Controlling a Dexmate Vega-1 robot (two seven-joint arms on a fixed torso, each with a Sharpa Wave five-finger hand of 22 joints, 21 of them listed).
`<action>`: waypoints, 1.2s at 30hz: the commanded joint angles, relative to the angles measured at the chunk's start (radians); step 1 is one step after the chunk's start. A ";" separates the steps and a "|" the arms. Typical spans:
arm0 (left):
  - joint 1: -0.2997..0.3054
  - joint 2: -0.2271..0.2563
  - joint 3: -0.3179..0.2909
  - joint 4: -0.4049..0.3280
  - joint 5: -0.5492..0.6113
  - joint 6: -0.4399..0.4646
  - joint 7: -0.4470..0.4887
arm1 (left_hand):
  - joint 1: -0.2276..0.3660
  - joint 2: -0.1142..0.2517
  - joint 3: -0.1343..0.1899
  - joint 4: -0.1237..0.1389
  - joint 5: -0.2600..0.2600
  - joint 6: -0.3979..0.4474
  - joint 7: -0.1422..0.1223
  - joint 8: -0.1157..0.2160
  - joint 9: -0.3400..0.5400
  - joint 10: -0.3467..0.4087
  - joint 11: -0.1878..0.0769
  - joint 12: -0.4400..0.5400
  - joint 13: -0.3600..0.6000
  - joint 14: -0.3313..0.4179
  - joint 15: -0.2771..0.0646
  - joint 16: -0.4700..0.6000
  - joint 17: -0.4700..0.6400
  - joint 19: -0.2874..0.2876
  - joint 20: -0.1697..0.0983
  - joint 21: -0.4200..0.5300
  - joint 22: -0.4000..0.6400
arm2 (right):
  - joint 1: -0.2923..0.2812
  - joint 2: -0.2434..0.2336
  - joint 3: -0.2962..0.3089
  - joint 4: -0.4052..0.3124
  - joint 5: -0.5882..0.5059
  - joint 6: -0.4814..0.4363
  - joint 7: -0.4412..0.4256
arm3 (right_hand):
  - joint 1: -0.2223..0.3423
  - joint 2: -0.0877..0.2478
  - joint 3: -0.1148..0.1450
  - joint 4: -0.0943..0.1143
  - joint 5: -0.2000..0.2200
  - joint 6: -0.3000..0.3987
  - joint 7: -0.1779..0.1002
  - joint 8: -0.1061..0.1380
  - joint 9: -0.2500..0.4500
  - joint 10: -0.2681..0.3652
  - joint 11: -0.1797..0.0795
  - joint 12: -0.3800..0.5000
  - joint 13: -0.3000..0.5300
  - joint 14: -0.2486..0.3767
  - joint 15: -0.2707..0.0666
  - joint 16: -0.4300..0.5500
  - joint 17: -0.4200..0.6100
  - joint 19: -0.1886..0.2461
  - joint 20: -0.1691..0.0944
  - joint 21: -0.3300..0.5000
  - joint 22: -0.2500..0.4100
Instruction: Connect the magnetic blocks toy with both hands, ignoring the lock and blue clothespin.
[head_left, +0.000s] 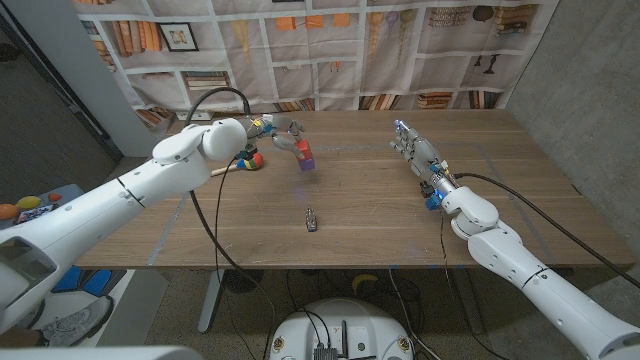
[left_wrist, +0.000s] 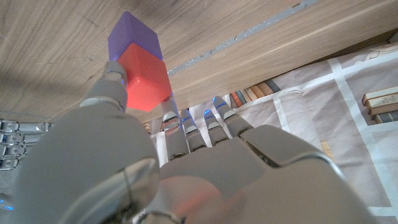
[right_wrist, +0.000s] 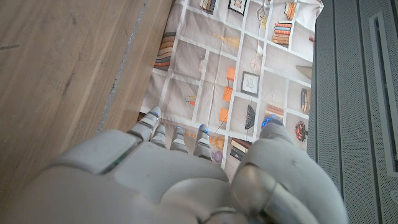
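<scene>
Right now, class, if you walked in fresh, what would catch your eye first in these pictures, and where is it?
The left hand holds a red and purple block pair over the far left of the wooden table. Nearer the middle lies a small dark metal lock. The right hand hovers empty at the far right.
</scene>
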 joint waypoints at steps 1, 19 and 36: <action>0.026 -0.021 0.019 -0.009 0.125 0.033 0.000 | 0.006 0.016 0.000 0.006 0.003 0.075 -0.071 0.007 0.003 0.010 -0.002 0.001 0.003 0.012 -0.005 0.004 0.003 0.006 0.001 0.005 0.003 | 0.002 0.005 0.001 0.010 0.004 0.006 0.001 | -0.008 -0.001 0.003 0.005 -0.002 0.011 -0.001 -0.002 0.003 0.004 0.002 -0.004 -0.001 -0.003 -0.005 0.007 0.001 0.006 -0.003 0.004 0.000; 0.106 -0.057 0.010 0.004 0.175 0.076 0.080 | 0.002 0.017 -0.002 0.004 0.002 0.080 -0.072 0.008 0.003 0.032 -0.009 0.007 0.003 0.037 -0.025 0.009 0.003 0.010 -0.007 0.004 0.003 | 0.008 0.011 0.000 0.024 0.016 0.008 0.015 | -0.020 0.004 0.001 0.003 -0.002 0.024 -0.005 -0.005 0.003 0.012 0.002 -0.005 -0.002 0.002 -0.007 0.007 -0.004 0.008 -0.003 0.004 -0.001; 0.119 -0.072 0.027 0.020 0.190 0.093 0.087 | 0.000 0.017 -0.004 0.002 0.003 0.083 -0.071 0.008 0.003 0.038 -0.014 0.006 0.003 0.044 -0.027 0.007 0.002 0.013 -0.007 0.004 0.003 | 0.008 0.017 -0.001 0.032 0.024 0.010 0.020 | -0.025 0.010 0.002 0.000 -0.001 0.034 -0.005 -0.006 0.003 0.016 0.002 -0.006 -0.003 0.005 -0.007 0.006 -0.009 0.012 -0.001 0.004 -0.001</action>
